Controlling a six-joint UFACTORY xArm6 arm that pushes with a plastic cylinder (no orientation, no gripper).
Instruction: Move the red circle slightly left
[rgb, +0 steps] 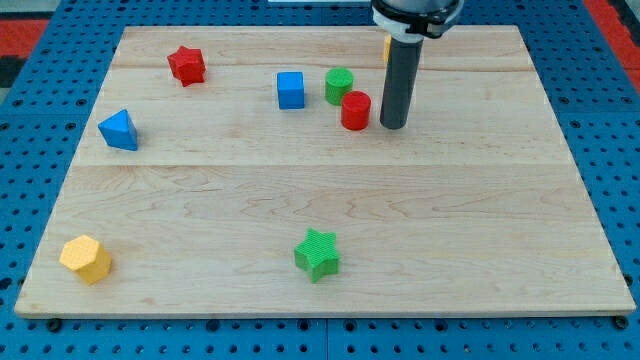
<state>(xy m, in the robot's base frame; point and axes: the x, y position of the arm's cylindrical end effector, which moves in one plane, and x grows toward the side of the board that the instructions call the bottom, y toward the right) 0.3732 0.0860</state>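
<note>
The red circle (355, 110) is a short red cylinder in the upper middle of the wooden board (320, 190). My tip (393, 126) stands just to its right, a small gap apart. A green circle (339, 86) sits right behind the red one to its upper left, nearly touching it. A blue cube (291, 90) lies further to the left.
A red star (187, 65) is at the upper left, a blue triangle (119, 130) at the left, a yellow hexagon (86, 259) at the bottom left, a green star (318, 253) at the bottom middle. An orange-yellow block (386, 46) peeks out behind the rod.
</note>
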